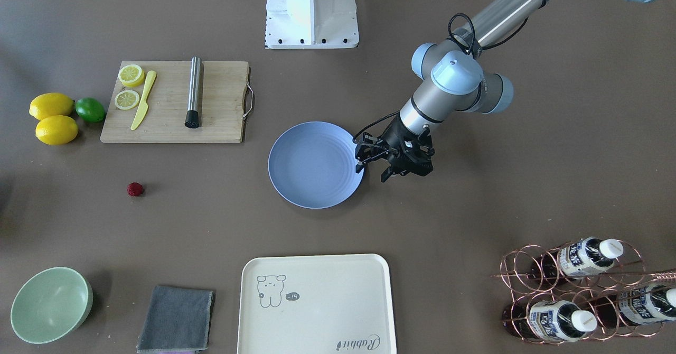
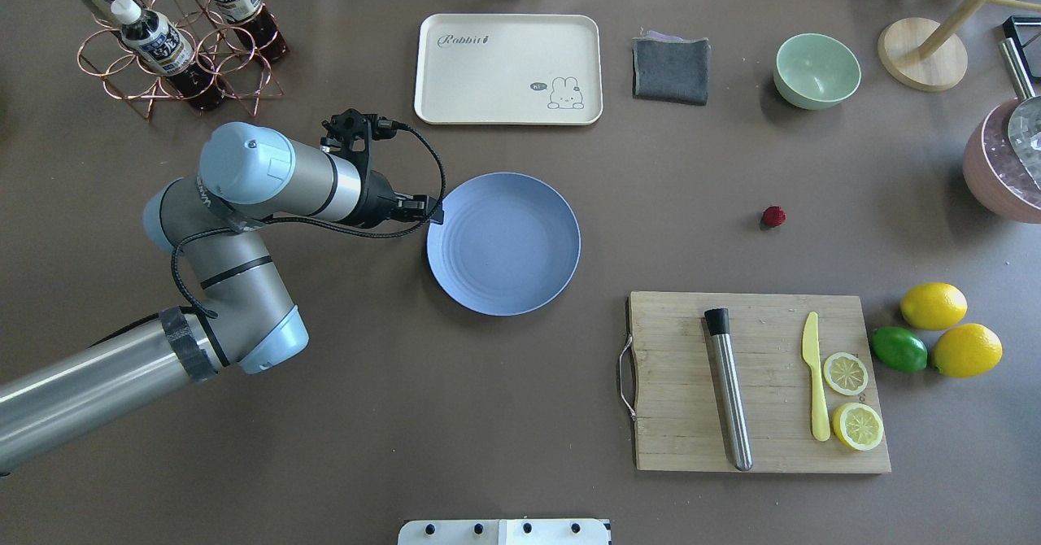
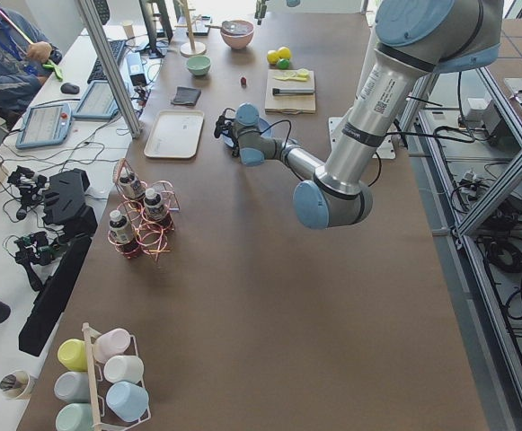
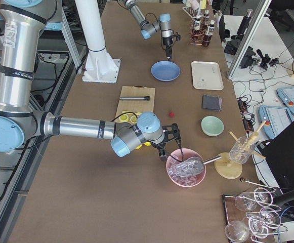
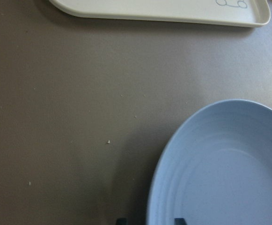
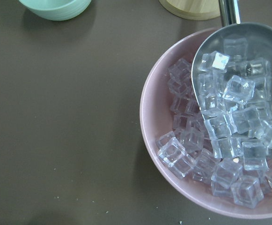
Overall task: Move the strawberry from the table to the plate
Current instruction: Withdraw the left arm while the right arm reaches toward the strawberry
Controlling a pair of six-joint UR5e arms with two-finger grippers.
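Note:
The strawberry (image 1: 135, 189) (image 2: 773, 217) is a small dark-red berry lying alone on the table (image 2: 667, 203), between the cutting board and the mint bowl. The light-blue plate (image 1: 311, 164) (image 2: 504, 244) sits near the table's middle with nothing on it. My left gripper (image 1: 373, 173) (image 2: 435, 211) is open and low at the plate's rim, far from the berry. In the left wrist view its two fingertips straddle the plate (image 5: 229, 168) edge. My right gripper (image 4: 170, 144) hovers over a pink bowl of ice. It is open.
A wooden cutting board (image 2: 764, 439) carries a steel muddler, a yellow knife and lemon slices. Two lemons and a lime (image 2: 899, 349) lie beside it. A mint bowl (image 2: 816, 71), grey cloth (image 2: 671, 69), cream tray (image 2: 504, 65), bottle rack (image 2: 175, 49) and pink ice bowl (image 6: 154, 117) line the far side.

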